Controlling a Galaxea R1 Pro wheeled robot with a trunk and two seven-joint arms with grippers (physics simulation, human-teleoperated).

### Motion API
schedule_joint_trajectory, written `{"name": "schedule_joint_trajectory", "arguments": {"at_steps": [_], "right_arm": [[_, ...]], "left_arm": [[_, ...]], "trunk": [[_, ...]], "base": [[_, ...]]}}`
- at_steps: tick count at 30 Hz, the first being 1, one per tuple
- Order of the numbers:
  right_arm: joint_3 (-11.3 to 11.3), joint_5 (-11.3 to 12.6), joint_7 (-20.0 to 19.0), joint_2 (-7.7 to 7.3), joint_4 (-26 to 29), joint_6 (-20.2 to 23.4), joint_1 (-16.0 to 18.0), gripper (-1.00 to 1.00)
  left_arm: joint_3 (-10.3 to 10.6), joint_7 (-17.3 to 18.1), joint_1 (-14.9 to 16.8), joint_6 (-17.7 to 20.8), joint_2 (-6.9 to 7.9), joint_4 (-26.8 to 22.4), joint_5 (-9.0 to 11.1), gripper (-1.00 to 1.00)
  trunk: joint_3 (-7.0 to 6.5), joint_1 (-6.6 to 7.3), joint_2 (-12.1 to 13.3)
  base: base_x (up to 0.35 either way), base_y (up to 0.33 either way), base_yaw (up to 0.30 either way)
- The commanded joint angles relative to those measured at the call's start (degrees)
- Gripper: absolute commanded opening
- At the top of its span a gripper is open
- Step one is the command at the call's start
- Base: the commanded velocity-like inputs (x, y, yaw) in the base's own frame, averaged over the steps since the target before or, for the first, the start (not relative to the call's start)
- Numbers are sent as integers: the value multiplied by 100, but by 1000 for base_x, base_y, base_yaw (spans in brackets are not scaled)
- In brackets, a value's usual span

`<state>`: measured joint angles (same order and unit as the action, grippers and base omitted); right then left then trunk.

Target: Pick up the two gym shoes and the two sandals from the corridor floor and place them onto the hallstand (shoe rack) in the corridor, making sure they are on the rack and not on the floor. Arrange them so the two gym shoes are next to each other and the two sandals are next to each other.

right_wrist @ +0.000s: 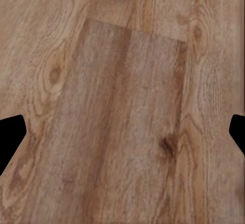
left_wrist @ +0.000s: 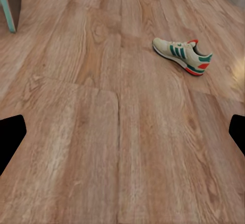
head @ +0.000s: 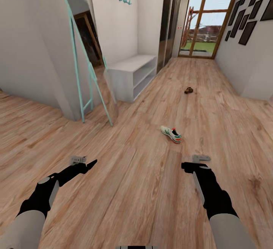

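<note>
One sneaker (head: 171,134) lies on the wooden floor (head: 132,188) ahead of the robot, resting on its sole, its long axis running slantwise with the red heel toward the right arm. It sits forward of the right gripper (head: 188,166) and clearly nearer to it than to the left gripper (head: 89,164), so the right arm looks better placed to reach. Both grippers hang empty above bare planks, fingers spread wide in the wrist views. A brown sandal (head: 189,90) lies well beyond, farther down the corridor. The grey shoe rack (head: 132,72) stands against the left wall.
</note>
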<state>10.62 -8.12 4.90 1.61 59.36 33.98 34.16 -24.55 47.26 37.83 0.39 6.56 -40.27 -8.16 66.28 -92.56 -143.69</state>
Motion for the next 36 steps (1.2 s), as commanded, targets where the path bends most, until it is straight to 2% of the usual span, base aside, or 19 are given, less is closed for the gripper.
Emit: {"name": "schedule_joint_trajectory", "arguments": {"at_steps": [1,13,36], "right_arm": [[10,-58,-21,4,5,29,3,100],[9,-58,-24,5,5,29,3,100],[2,-58,-24,2,-3,29,3,100]], "left_arm": [[-32,39,5,5,-5,-7,-50,100],[-48,47,5,10,-5,-7,-46,100],[-67,47,5,13,-5,-7,-44,100]], "trunk": [[5,-2,-2],[5,-2,-2],[5,-2,-2]], "base": [[286,-273,0],[285,-275,30],[292,-251,273]]}}
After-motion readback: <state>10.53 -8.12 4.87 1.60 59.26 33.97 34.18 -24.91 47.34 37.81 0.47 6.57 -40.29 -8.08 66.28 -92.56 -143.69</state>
